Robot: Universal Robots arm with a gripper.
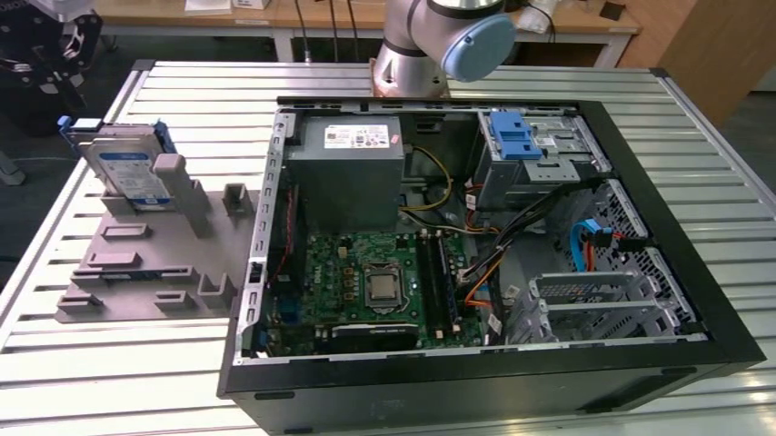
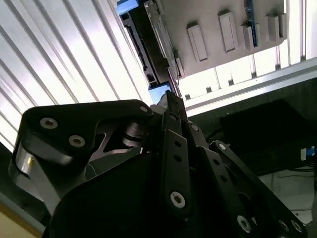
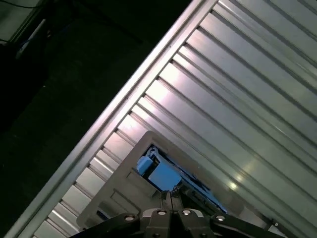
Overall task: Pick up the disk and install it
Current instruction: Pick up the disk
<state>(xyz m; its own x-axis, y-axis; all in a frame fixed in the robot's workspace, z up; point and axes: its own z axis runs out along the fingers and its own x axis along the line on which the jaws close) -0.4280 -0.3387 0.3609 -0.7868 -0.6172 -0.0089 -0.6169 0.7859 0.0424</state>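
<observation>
The disk [image 1: 127, 171], a silver drive with a white-and-blue label in a blue carrier, stands upright in a grey fixture [image 1: 145, 263] on the exterior view's left. In the first wrist view I look down on the disk's blue top edge [image 3: 159, 174], and my gripper [image 3: 169, 197] hangs just above it with its two thin fingers pressed together, holding nothing. In the second wrist view the gripper's tip [image 2: 171, 98] is close to the disk's dark edge [image 2: 148, 47], with the fixture [image 2: 223, 29] beside it.
An open computer case [image 1: 485, 381] lies on the slatted metal table [image 1: 182, 82], with a grey power supply [image 1: 352, 173], a motherboard [image 1: 376, 291] and a drive bay with a blue latch [image 1: 515, 136]. The arm's base [image 1: 419, 54] stands behind the case. The table's edge [image 3: 124, 104] runs near the fixture.
</observation>
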